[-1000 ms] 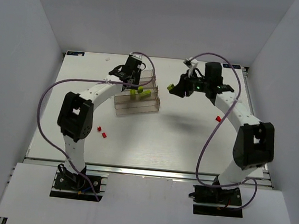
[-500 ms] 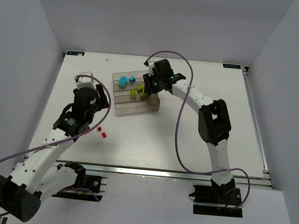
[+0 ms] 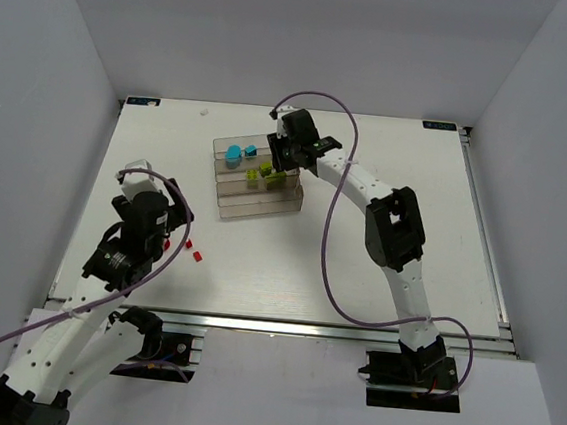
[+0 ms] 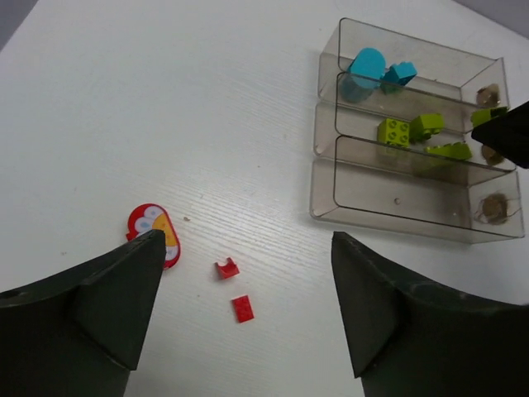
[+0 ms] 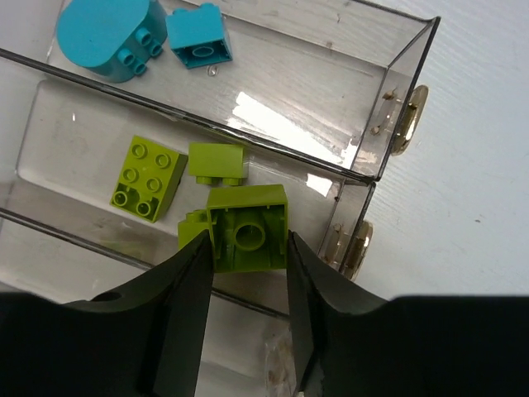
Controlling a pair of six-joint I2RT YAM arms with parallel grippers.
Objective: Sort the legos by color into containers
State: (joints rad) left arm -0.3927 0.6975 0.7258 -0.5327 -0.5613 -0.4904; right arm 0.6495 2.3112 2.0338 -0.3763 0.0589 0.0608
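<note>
The containers (image 3: 256, 202) are three clear troughs in one rack. In the far trough lie two cyan legos (image 4: 368, 64); several lime-green legos (image 5: 147, 177) are in the middle one. My right gripper (image 5: 248, 244) hangs over the middle trough (image 5: 66, 124), shut on a lime-green lego (image 5: 248, 217) whose hollow underside faces the camera. Two small red legos (image 4: 227, 268) (image 4: 242, 308) lie on the table left of the rack. My left gripper (image 4: 246, 240) stands wide open above them, holding nothing. In the top view it (image 3: 164, 229) is near the red legos (image 3: 193, 250).
A red oval piece (image 4: 155, 231) with a yellow and white face lies by my left fingertip. The nearest trough (image 4: 397, 198) holds no bricks. The right arm (image 3: 366, 190) reaches across the table's middle to the rack. White walls close in three sides.
My left gripper left the rack, drew back to the near left and opened wide. My right gripper carried the lime-green lego from the right over to the middle trough.
</note>
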